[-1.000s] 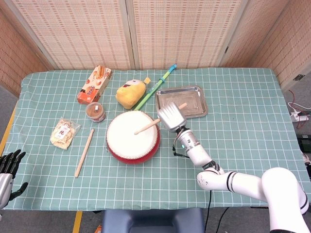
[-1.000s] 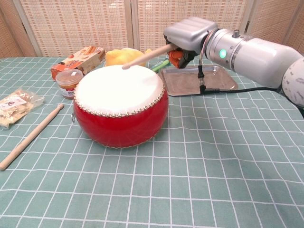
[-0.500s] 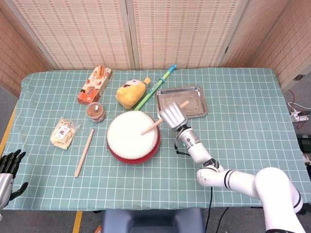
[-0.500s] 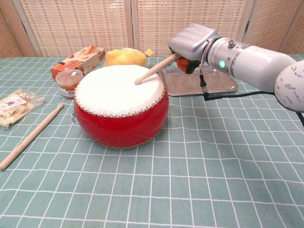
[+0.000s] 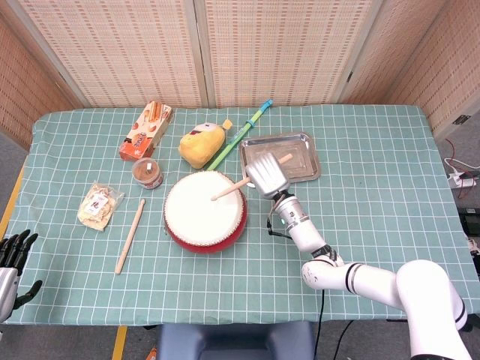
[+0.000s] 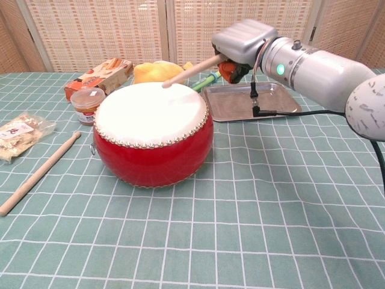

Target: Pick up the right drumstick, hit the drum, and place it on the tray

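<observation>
Change: since half a second ago the drumstick's tip has lifted off the drumhead and the right hand has risen a little; it now sits much as it did a second ago
Drumstick (image 5: 241,182): held in the air over the right part of the drum; its long axis slants across the table, rounded tip low and toward the robot's left, butt end poking out past the hand above the tray; in the chest view the tip (image 6: 166,85) hangs just above the white skin, apart from it
Right hand (image 5: 267,177): fingers curled tight around the stick's rear half, silver back of the hand facing up; it hovers between the drum's right rim and the tray, touching neither
Drum (image 5: 204,211): red body, white skin, upright on the green checked cloth near the table's middle
Tray (image 5: 301,159): steel, lying flat just behind and to the right of the drum; the hand partly covers its near left corner in the head view
Left hand (image 5: 13,257): black, down at the table's near left edge, fingers spread apart and holding nothing
Second drumstick (image 5: 130,235): lying flat on the cloth to the left of the drum, long axis running near to far
Other things: snack packet (image 5: 100,205) at far left, small jar (image 5: 148,173), biscuit box (image 5: 145,131), yellow plush toy (image 5: 202,145), green flute (image 5: 241,133) behind the drum
</observation>
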`<action>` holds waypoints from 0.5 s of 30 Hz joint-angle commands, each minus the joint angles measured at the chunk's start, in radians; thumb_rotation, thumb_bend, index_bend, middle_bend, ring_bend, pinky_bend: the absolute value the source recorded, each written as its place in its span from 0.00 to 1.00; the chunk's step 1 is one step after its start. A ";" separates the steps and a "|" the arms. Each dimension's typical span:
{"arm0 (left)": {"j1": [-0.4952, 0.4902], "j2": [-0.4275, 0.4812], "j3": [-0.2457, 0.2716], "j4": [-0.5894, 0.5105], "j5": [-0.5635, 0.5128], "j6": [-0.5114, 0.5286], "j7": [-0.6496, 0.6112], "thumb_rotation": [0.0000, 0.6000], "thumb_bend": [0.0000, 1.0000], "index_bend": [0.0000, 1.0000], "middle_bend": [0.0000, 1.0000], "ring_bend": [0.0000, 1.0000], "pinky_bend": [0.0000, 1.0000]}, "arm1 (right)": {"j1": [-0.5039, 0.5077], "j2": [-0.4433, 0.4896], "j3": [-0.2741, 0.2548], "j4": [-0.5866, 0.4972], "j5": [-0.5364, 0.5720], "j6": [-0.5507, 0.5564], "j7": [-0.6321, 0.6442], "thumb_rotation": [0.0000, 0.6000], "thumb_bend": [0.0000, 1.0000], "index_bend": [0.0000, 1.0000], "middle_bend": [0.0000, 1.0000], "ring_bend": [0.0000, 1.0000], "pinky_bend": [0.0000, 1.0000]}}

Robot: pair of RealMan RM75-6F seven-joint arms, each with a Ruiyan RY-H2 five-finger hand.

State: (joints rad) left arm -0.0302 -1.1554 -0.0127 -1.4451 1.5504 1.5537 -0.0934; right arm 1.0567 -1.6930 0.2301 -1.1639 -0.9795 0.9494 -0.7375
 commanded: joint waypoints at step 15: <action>0.005 -0.004 0.001 0.010 -0.001 0.006 -0.013 1.00 0.22 0.00 0.00 0.00 0.00 | -0.008 0.004 0.038 -0.025 -0.059 0.054 0.049 1.00 0.87 1.00 1.00 1.00 1.00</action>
State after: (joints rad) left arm -0.0251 -1.1588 -0.0122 -1.4354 1.5491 1.5597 -0.1059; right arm 1.0510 -1.6912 0.2783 -1.1916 -1.0488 1.0206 -0.6646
